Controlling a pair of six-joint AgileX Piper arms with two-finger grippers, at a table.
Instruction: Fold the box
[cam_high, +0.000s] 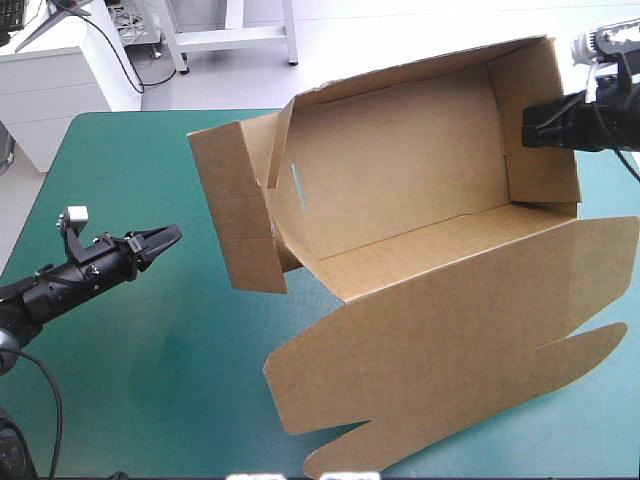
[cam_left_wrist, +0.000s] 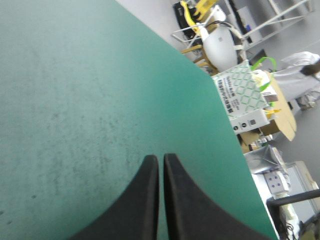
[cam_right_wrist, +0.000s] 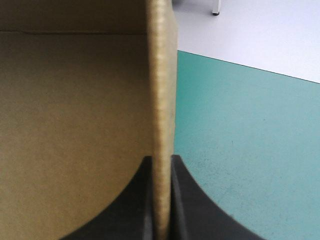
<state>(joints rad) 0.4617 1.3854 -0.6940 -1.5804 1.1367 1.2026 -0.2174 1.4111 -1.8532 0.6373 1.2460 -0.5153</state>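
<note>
box (cam_high: 400, 180) wall pinched in right end effector (cam_right_wrist: 161, 158), left end effector (cam_left_wrist: 161, 157) closed — empty, well apart

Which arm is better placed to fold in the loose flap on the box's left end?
Left. The left claw is free, shut and pointing at that flap from close by. The right claw is shut on the box at its opposite end wall, probably steadying it.
</note>
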